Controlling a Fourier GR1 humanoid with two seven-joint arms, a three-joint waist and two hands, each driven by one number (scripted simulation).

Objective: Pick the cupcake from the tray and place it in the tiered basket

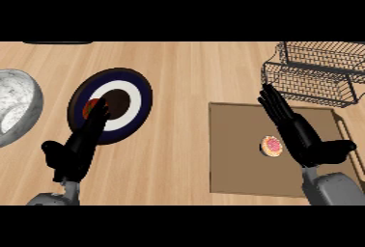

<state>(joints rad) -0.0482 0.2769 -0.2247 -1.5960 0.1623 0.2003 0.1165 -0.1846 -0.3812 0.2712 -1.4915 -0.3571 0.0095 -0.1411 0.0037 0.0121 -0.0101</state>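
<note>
The cupcake (272, 145) sits alone on the brown tray (235, 173), just beside the right hand (303, 137), whose fingers are straight and spread, holding nothing. The tiered basket (314, 72) stands past the tray's far edge. It looks small, light and soft, with pink frosting that would likely smear, so the safer hold is probably low on its sides, thumb against fingers, not on top. The left hand (75, 152) rests open near the blue-and-white plate (135, 91) on the table (185, 72).
</note>
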